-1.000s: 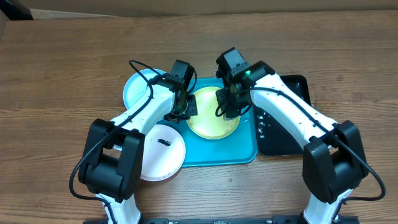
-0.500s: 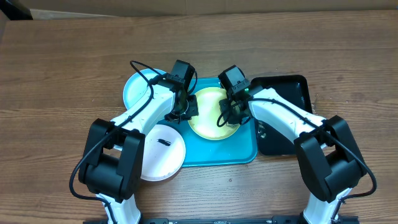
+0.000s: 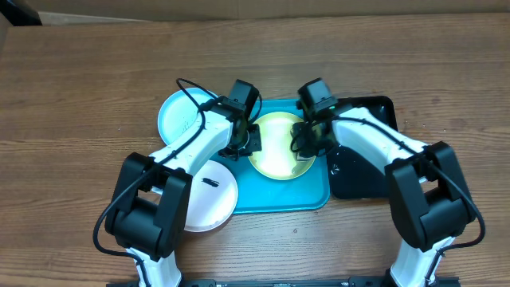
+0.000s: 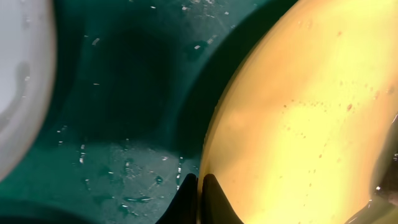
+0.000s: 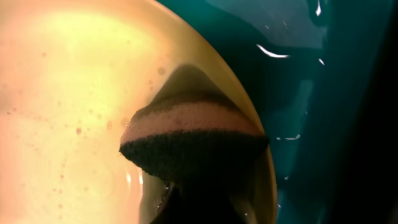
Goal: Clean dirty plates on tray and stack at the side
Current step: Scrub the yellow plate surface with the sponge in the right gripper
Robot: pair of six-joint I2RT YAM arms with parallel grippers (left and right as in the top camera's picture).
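Overhead view, starting at the left: a light blue plate (image 3: 179, 119) sits on the wooden table (image 3: 80, 80), just off the tray's left edge. A white plate (image 3: 209, 199) lies nearer the robot with a dark smear plainly on it. The left arm crosses between them, so I can't tell if they touch, but they're definitely not stacked.

Next comes the turquoise tray (image 3: 279, 199), with the yellow-green plate (image 3: 275, 155) on its far half. The left gripper (image 3: 247, 142) is at that plate's left rim. In the left wrist view its fingers are closed together right on the rim, which looks to me like a pinch to steady it. The right gripper (image 3: 307, 147) is over the plate's right side, clamped on a sponge (image 5: 193, 140) pressed against the plate. Furthest right is a glossy black tray (image 3: 370, 119), partly under the right arm.

Progress-wise, I'd say the yellow-green plate is mid-scrub. The white one needs cleaning, I can't tell about the blue one, and no stack exists yet, so plenty is left.

The plates look like smooth round plastic with shallow raised rims. The yellow-green one is wet, dotted with tiny specks and bubbles. The tray has rounded corners and water droplets on its floor. The sponge has two layers, a coarse dark scouring face and a softer pinkish one, and it's squashed into a wedge.
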